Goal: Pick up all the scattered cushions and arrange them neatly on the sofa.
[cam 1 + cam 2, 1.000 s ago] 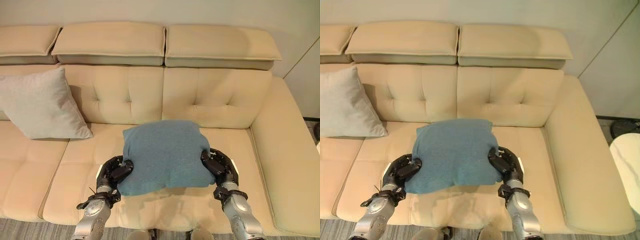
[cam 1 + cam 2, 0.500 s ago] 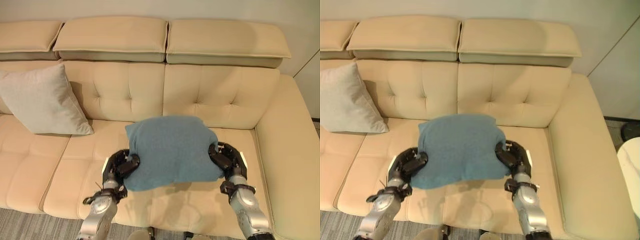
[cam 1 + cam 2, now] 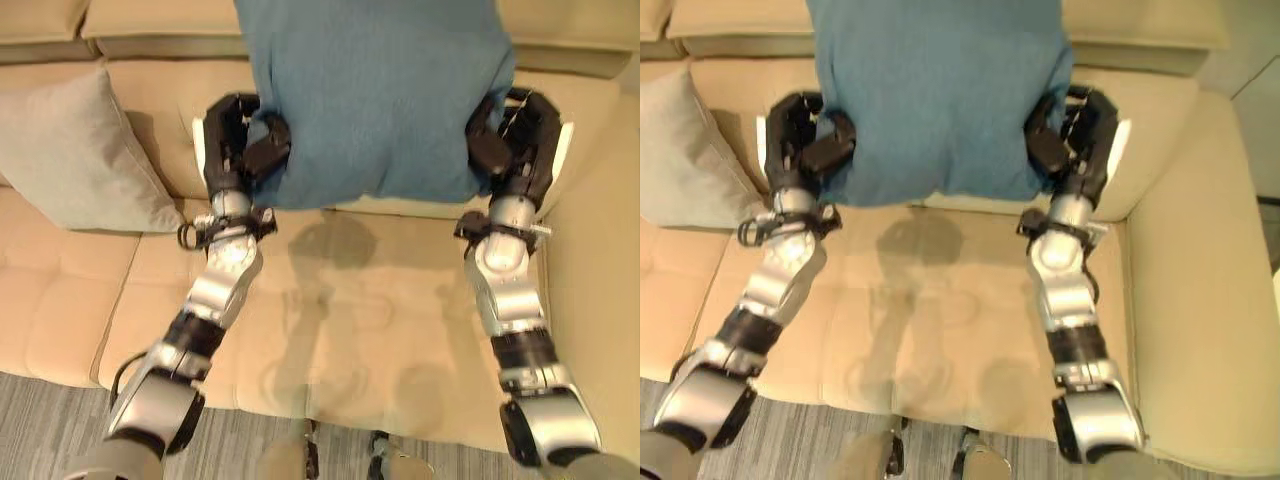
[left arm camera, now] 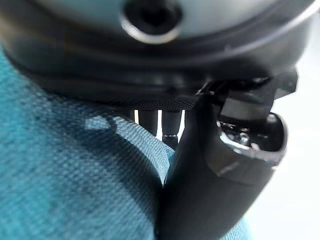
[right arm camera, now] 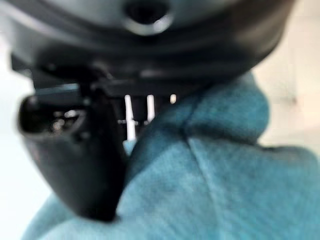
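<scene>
Teal woven fabric is covering the blue cushion [image 3: 372, 95], which we are holding raised in front of the sofa [image 3: 330, 300] backrest, clear of the seat, in the left eye view. The left robot hand [image 3: 240, 145] is pinching the cushion's lower left corner, thumb curled over the front face. The right robot hand [image 3: 515, 140] is clamping the lower right corner in the same manner. A grey cushion [image 3: 85, 160] is leaning against the backrest at the left, well apart from the blue one.

Moving to the right eye view, we are seeing the same arrangement: the cushion is hanging between both hands, and its lower edge is sagging slightly between the two grip points. We are judging it light, soft and compliant, with no fragile parts.

Turning to the left wrist view, the thumb [image 4: 210, 185] is pressing into the fabric, which is dimpling around it. The weave looks coarse, so we are expecting good friction and little slip.

Closing with the right wrist view, the thumb [image 5: 75, 155] is bunching a corner of the cushion into a fold. Corner grips are deforming the filling, so we are recommending holds on opposite side edges, near the lower corners, with both hands closed firmly to keep the body from drooping during placement.
</scene>
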Available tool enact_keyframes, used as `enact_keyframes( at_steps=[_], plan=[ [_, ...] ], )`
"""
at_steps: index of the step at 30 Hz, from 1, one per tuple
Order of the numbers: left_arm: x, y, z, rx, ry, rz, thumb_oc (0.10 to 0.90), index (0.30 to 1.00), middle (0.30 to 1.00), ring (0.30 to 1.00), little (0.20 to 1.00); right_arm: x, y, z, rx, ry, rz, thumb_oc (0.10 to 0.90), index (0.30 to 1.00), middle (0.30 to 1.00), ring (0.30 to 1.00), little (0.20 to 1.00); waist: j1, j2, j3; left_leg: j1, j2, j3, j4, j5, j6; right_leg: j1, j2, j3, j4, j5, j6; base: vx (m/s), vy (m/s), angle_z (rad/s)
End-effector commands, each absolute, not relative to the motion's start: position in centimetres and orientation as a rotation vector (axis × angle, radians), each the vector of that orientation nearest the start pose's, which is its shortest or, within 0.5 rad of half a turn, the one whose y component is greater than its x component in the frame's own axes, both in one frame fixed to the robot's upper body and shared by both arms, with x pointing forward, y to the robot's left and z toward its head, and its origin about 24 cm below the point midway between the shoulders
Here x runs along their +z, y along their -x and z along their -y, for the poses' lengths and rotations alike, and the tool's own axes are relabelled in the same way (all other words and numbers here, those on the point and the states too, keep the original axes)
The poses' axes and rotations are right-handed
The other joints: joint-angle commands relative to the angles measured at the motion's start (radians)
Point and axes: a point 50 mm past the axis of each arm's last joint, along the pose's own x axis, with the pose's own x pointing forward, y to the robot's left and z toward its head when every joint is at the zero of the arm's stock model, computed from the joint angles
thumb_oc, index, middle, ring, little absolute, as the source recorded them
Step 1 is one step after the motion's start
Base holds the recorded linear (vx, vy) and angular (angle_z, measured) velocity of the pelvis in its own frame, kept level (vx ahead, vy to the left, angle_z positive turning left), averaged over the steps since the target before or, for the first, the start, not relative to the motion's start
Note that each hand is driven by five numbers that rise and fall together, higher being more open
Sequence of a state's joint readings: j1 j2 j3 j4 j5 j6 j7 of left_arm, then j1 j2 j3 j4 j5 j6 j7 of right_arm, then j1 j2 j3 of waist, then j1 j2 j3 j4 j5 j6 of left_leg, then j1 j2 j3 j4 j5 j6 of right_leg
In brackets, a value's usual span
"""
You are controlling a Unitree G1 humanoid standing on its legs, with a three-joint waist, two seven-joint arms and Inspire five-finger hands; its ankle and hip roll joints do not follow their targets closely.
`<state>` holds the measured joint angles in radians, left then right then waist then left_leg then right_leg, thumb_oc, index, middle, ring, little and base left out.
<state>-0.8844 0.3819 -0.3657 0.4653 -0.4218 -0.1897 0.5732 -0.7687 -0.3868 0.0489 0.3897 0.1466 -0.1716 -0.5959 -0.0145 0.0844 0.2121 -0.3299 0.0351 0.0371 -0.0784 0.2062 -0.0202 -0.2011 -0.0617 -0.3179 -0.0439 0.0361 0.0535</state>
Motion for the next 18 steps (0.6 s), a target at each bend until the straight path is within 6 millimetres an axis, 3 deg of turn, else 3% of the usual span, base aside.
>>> enact_keyframes(
  at_steps=[1, 5, 6, 7, 8, 9, 13, 18],
  plan=[
    [33.4, -34.7, -6.2, -0.053, -0.037, 0.981, 0.4, 0.3, 0.3, 0.3, 0.3, 33.2, -33.4, 13.1, -0.311, 0.161, 1.116, 0.4, 0.3, 0.3, 0.3, 0.3, -0.011, -0.024, -0.023, 0.005, 0.008, 0.012, -0.009, -0.131, -0.07, -0.099, -0.029, 0.07, 0.034, -0.05, 0.067, -0.04, 0.015, -0.07],
    [35.4, -36.5, -6.5, 0.018, -0.153, 0.944, 0.4, 0.3, 0.3, 0.3, 0.3, 36.4, -34.6, 13.4, -0.388, 0.225, 1.123, 0.4, 0.3, 0.3, 0.3, 0.3, -0.008, -0.007, -0.001, -0.085, 0.015, 0.008, -0.009, -0.108, -0.077, -0.225, -0.037, 0.081, 0.096, -0.05, 0.066, -0.05, 0.021, -0.12],
    [35.4, -36.8, -6.7, 0.038, -0.136, 0.921, 0.4, 0.3, 0.3, 0.3, 0.3, 37.0, -34.6, 13.6, -0.406, 0.24, 1.121, 0.45, 0.375, 0.375, 0.375, 0.375, -0.007, -0.004, 0.005, -0.11, 0.017, 0.007, -0.009, -0.1, -0.079, -0.255, -0.038, 0.079, 0.108, -0.052, 0.066, -0.03, -0.001, -0.02],
    [34.9, -37.3, -7.0, 0.049, -0.117, 0.886, 0.438, 0.356, 0.356, 0.356, 0.356, 36.9, -35.0, 13.7, -0.41, 0.258, 1.099, 0.569, 0.554, 0.554, 0.554, 0.554, -0.007, -0.001, 0.017, -0.126, 0.016, 0.006, -0.009, -0.098, -0.079, -0.274, -0.04, 0.079, 0.116, -0.054, 0.065, -0.04, -0.004, 0.01],
    [34.7, -37.5, -7.3, 0.054, -0.101, 0.867, 0.772, 0.858, 0.858, 0.858, 0.858, 36.8, -35.2, 13.8, -0.411, 0.281, 1.083, 0.8, 0.9, 0.9, 0.9, 0.9, -0.005, 0.001, 0.025, -0.143, 0.016, 0.004, -0.009, -0.094, -0.079, -0.298, -0.042, 0.08, 0.129, -0.056, 0.065, -0.03, -0.004, 0.06],
    [34.1, -37.7, -7.5, 0.055, -0.088, 0.842, 0.8, 0.9, 0.9, 0.9, 0.9, 36.6, -35.5, 14.0, -0.407, 0.312, 1.06, 0.8, 0.9, 0.9, 0.9, 0.9, -0.004, 0.002, 0.04, -0.156, 0.015, 0.004, -0.009, -0.089, -0.08, -0.313, -0.041, 0.082, 0.135, -0.058, 0.063, -0.03, -0.013, 0.21],
    [31.0, -38.9, -8.9, 0.06, -0.141, 0.73, 0.8, 0.9, 0.9, 0.9, 0.9, 34.5, -36.5, 13.6, -0.329, 0.354, 0.977, 0.8, 0.9, 0.9, 0.9, 0.9, -0.009, 0.0, 0.074, -0.184, 0.015, 0.004, -0.009, -0.08, -0.083, -0.35, -0.039, 0.091, 0.149, -0.062, 0.061, -0.02, -0.023, 0.01],
    [29.9, -39.5, -11.5, 0.143, -0.155, 0.679, 0.8, 0.9, 0.9, 0.9, 0.9, 31.8, -37.2, 12.5, -0.245, 0.378, 0.894, 0.8, 0.9, 0.9, 0.9, 0.9, -0.014, 0.004, 0.123, -0.219, 0.017, 0.005, -0.009, -0.071, -0.085, -0.402, -0.04, 0.097, 0.166, -0.055, 0.061, -0.04, -0.004, -0.07]
  ],
)
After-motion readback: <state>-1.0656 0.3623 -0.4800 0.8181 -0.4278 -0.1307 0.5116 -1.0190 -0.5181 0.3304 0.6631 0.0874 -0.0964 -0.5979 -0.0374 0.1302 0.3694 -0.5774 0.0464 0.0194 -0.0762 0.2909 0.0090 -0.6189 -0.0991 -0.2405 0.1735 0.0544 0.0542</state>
